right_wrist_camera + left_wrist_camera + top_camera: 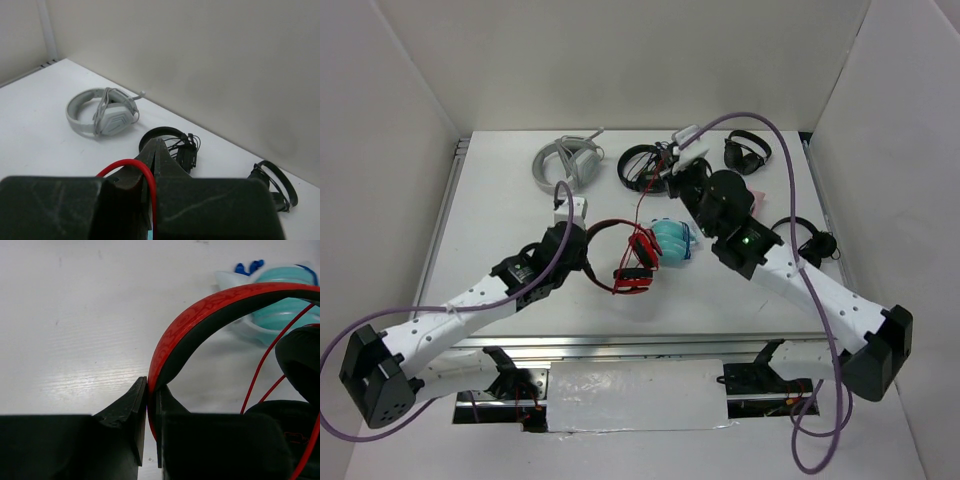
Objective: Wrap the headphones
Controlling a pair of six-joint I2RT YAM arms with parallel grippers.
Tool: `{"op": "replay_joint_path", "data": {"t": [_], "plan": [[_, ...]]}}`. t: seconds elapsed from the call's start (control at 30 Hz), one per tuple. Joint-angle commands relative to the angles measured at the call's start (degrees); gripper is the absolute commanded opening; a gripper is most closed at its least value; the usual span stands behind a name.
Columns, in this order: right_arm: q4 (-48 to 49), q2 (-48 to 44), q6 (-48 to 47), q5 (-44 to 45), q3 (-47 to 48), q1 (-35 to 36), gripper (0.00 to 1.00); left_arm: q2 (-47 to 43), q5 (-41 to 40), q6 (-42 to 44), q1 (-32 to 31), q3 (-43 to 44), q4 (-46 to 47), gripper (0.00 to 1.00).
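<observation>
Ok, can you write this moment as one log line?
left gripper: shut on headband | right gripper: shut on cable | headphones: not yet wrapped

Five headphones (632, 277) — one teal packet (672, 242)

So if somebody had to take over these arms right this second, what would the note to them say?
Left gripper: shut on the headband.
Right gripper: shut on the cable.
Headphones: mid-table, beside a teal thing.
Done: both grips taken.
Left: the cable looks mostly loose, so wind it round the headphones.
</observation>
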Motion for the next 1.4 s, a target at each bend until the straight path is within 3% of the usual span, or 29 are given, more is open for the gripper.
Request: {"op": "replay_joint_path", "data": {"t": [0.0,0.3,0.6,0.7,0.83,0.93,1.13,1.37], "plan": [[-3.17,3.66,4.24,-11.23,3.67,-6.69,0.00,-4.30,1.35,3.38,-2.88,1.18,7.04,0.00],[0.07,9.56,15.84,-24.08,-0.54,-21.20,0.00,-12.65,-1.99,2.69,-7.45,0.92,5.02,0.00],[2.79,11.93,20.42,-32.78,-5.46,-23.85,0.00,-18.01,2.66,3.30,-8.43,1.80,6.42,0.00],[5.87,13.68,21.99,-37.35,-7.40,-22.54,0.00,-18.81,5.91,3.66,-8.69,2.93,8.79,0.00],[10.52,15.44,25.68,-40.53,-11.25,-19.99,0.00,-17.50,3.91,2.52,-8.51,8.64,8.19,0.00],[14.82,16.06,28.49,-40.44,-15.81,-16.74,0.00,-16.62,-1.62,-0.38,-8.43,13.04,7.14,0.00],[34.06,15.27,33.42,-38.42,-29.78,-7.87,0.00,-13.54,-19.29,-11.34,-7.73,21.65,-0.68,0.00],[41.55,12.56,34.13,-28.24,-34.82,3.82,0.00,-8.01,-25.27,-19.71,-6.05,29.39,-9.99,0.00]]}}
